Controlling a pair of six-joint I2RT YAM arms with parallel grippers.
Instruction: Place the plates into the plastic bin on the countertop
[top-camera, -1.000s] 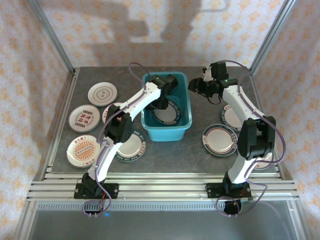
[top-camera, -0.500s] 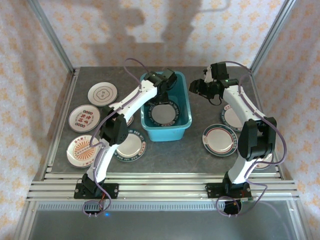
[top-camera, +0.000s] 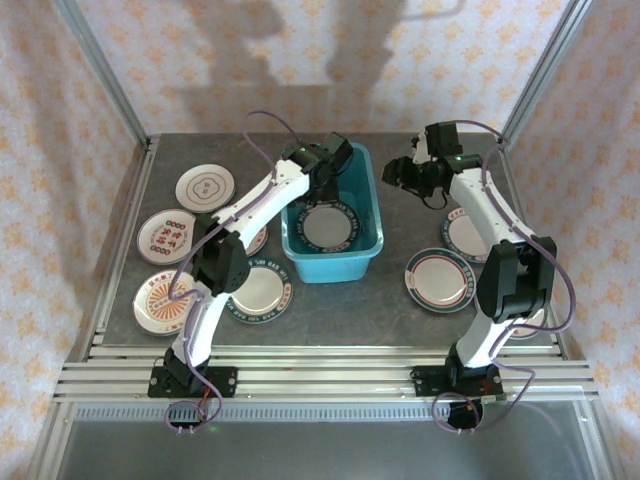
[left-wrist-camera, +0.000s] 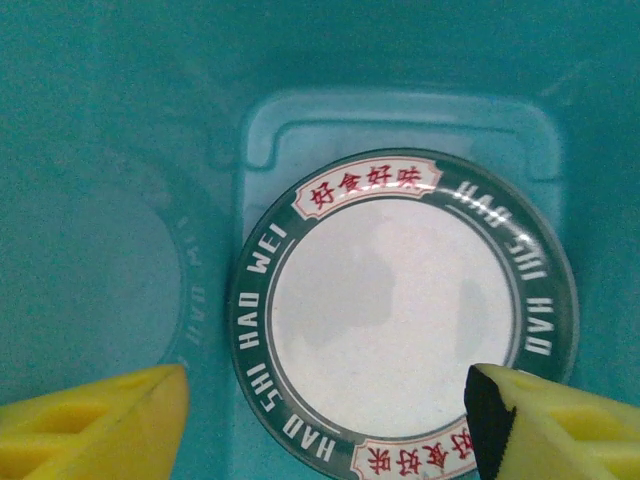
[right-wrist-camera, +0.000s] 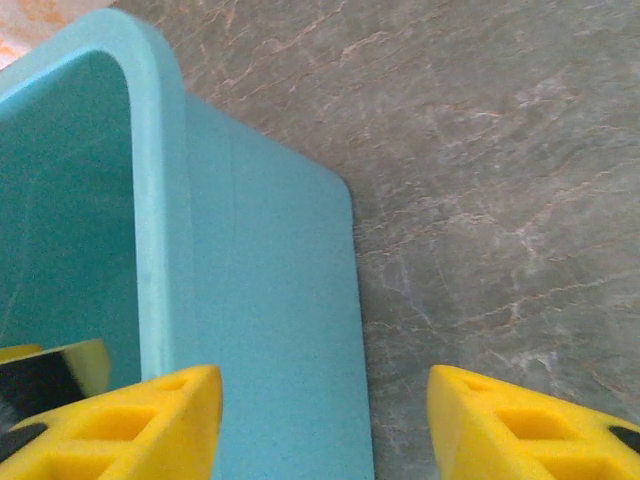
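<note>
Teal-blue glossy plastic bin (top-camera: 335, 266) with rounded corners and a rolled rim is sitting mid-counter (top-camera: 370, 315), on the dark grey speckled stone-look top. One round flat plate (top-camera: 325, 227) is lying on the bin floor in the near half. It has a pale matte centre and a dark green rim band with white letters and red characters on white panels. In the left wrist view the plate (left-wrist-camera: 400, 320) is running off the bottom of the frame, and the shiny bin wall (left-wrist-camera: 100, 150) is mirroring its rim faintly.

Left pincer (top-camera: 322, 168) is hovering over the bin's far end. Its yellow moulded fingers (left-wrist-camera: 95, 425) are spread wide and gripping nothing, with the plate below them. Right pincer (top-camera: 400, 178) is hanging just beside the bin's far right corner, jaws moderately apart, nothing between them. Under it the bin's outer wall (right-wrist-camera: 270, 300) is meeting bare counter (right-wrist-camera: 480, 200).

More plates (top-camera: 167, 235) are lying flat on the left side, near the aluminium rails (top-camera: 115, 260). One (top-camera: 240, 232) is being partly covered by the left arm (top-camera: 250, 205). On the right, one plate (top-camera: 440, 278) is lying fully clear. Another (top-camera: 462, 235) is sitting half under the right arm (top-camera: 480, 205), pattern hard to read. Bare counter is lying open in front of the bin.
</note>
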